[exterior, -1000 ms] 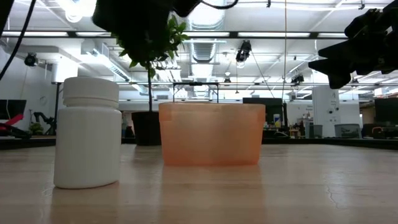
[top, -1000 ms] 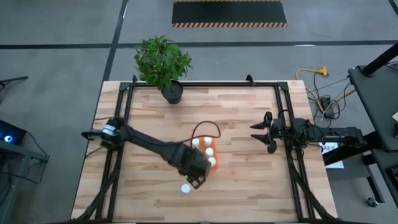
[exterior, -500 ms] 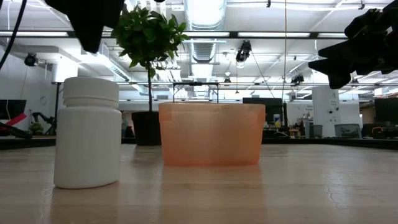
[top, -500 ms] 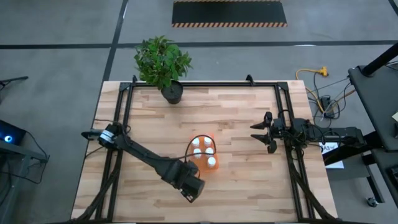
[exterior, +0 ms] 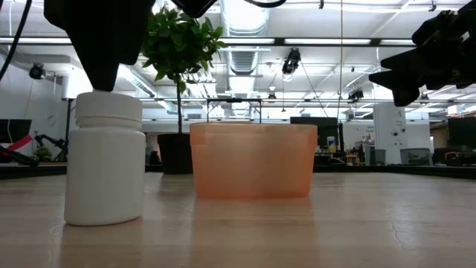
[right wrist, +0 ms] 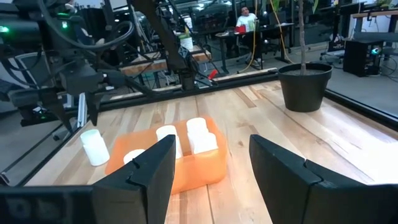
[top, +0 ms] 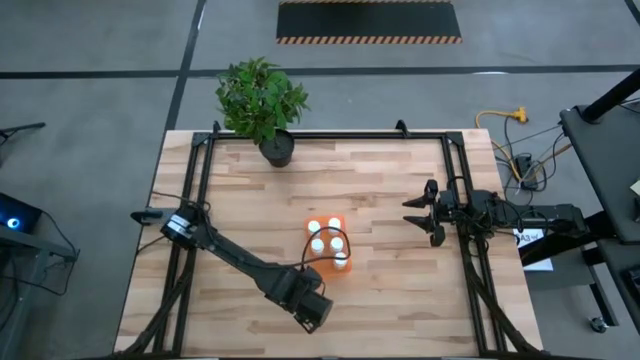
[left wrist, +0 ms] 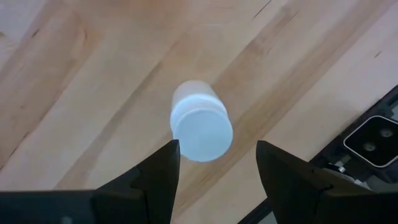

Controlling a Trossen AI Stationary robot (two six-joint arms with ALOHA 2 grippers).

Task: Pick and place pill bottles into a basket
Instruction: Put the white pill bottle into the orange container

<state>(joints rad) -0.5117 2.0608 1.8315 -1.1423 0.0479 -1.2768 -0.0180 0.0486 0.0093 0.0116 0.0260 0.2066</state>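
Left gripper: the left gripper [left wrist: 214,171] hangs directly above the lone pill bottle [left wrist: 201,129], fingers spread apart to either side of its cap, touching nothing; in the low view its dark bulk sits just over the cap.
Lone pill bottle: stands upright on the tabletop [top: 390,190], near the front edge, close to the basket [top: 327,244] but apart from it.
Right gripper: the right gripper [top: 418,214] waits at the right side of the tabletop, well apart from the basket, fingers spread and holding nothing.
Basket: orange, translucent, resting near the middle of the tabletop.
Basket contents: white pill bottles [top: 322,244] standing upright inside; the exact count is hard to tell from above.
Plant pot: the black plant pot [top: 277,150] stands at the far edge.
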